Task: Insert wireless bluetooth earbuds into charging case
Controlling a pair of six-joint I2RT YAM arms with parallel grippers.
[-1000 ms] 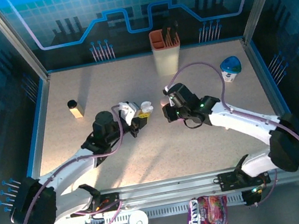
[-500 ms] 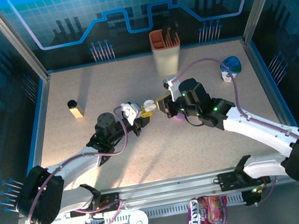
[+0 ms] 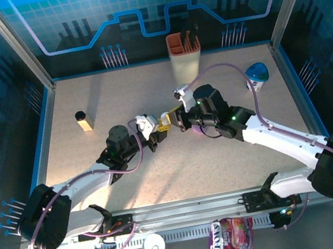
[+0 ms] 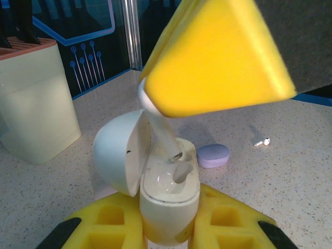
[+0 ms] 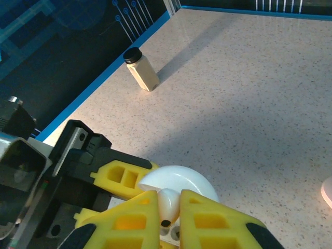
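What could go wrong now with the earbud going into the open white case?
The white earbud, pinched in the right gripper, meets the white case at a tilt, so it may jam or pop out. The right gripper's fingers crowd the open lid and might knock it shut.

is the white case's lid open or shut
Open. The white case has its lid swung back, baring the sockets inside, with one earbud stem dipping in.

Robot lab cell, aluminium frame, printed blue walls
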